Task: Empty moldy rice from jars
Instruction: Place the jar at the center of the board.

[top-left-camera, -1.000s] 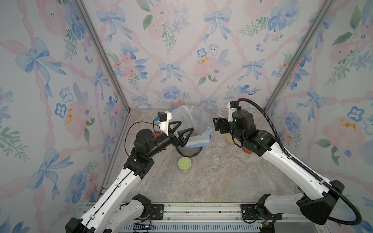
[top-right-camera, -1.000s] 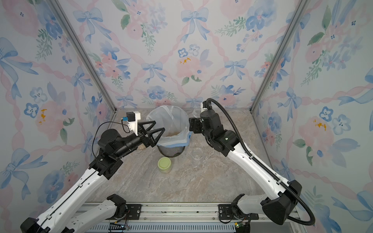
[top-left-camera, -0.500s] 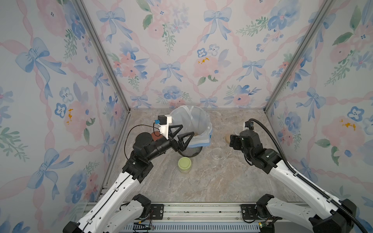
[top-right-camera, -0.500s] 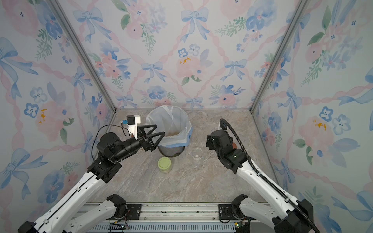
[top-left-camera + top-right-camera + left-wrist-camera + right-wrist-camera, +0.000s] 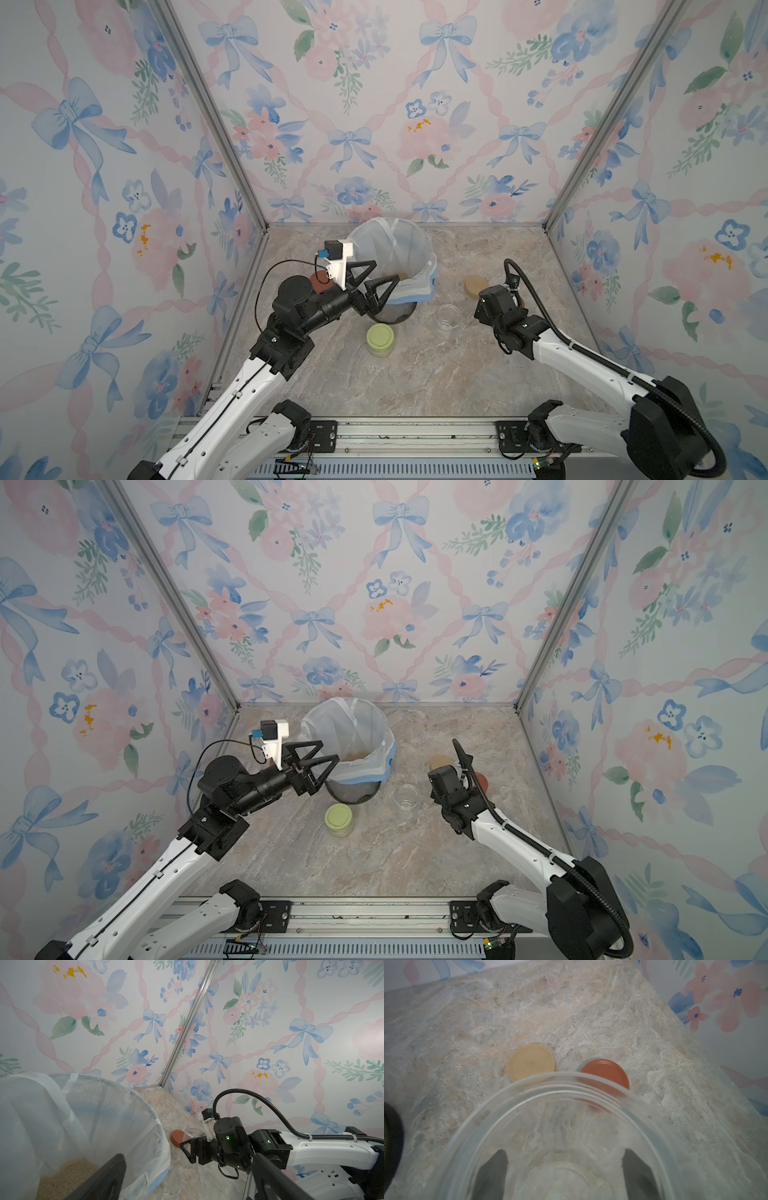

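My right gripper (image 5: 563, 1150) is shut on an empty clear jar (image 5: 562, 1126), its fingers (image 5: 492, 1174) showing through the glass. It hangs low by the beige lid (image 5: 532, 1061) and rust-red lid (image 5: 604, 1070); in both top views the wrist (image 5: 496, 303) hides it. My left gripper (image 5: 387, 271) stands open and empty at the bin's near rim. Moldy rice (image 5: 68, 1172) lies inside the bin's white liner (image 5: 395, 249). A second empty jar (image 5: 448, 316) and a green-lidded jar (image 5: 380, 338) stand in front of the bin. A red-lidded jar (image 5: 320, 280) peeks from behind my left arm.
The dark mesh bin (image 5: 353, 791) stands at the back middle of the marble floor. The beige lid (image 5: 473, 286) and red lid (image 5: 482, 779) lie to its right. Flowered walls close three sides, and a metal rail (image 5: 395, 432) runs along the front.
My right arm has drawn back from the bin's rim to the right and down, carrying the empty jar. The left arm has barely shifted.
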